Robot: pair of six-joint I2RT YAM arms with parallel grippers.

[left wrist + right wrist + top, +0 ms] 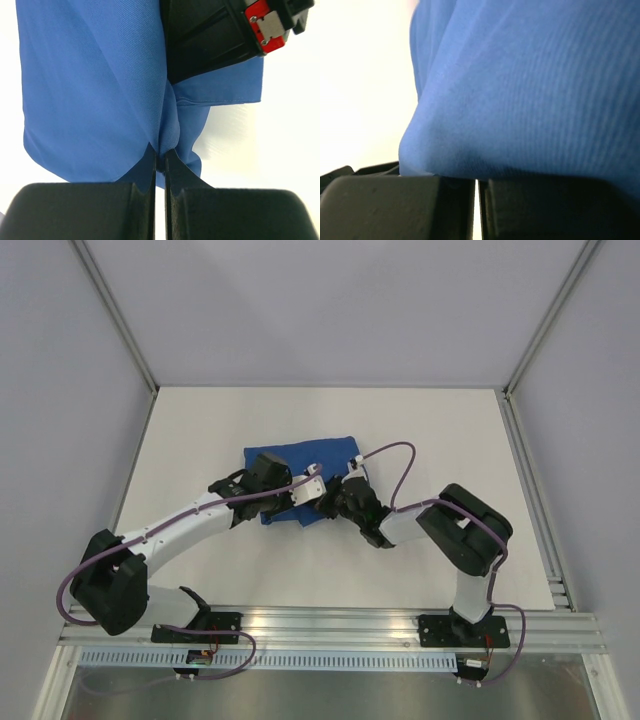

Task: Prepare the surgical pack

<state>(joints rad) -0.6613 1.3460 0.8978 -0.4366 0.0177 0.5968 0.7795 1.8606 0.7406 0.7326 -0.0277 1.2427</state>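
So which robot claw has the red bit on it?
The right gripper: the left wrist camera sees a red piece on its black body, by the blue cloth. The left gripper shows only black.

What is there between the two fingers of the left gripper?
The left gripper pinches a fold of the blue drape there; the left wrist view shows it.

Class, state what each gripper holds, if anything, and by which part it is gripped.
Both hold the blue drape. The left gripper pinches a fold at its near edge; the right gripper seems to clamp that edge, fingertips hidden.
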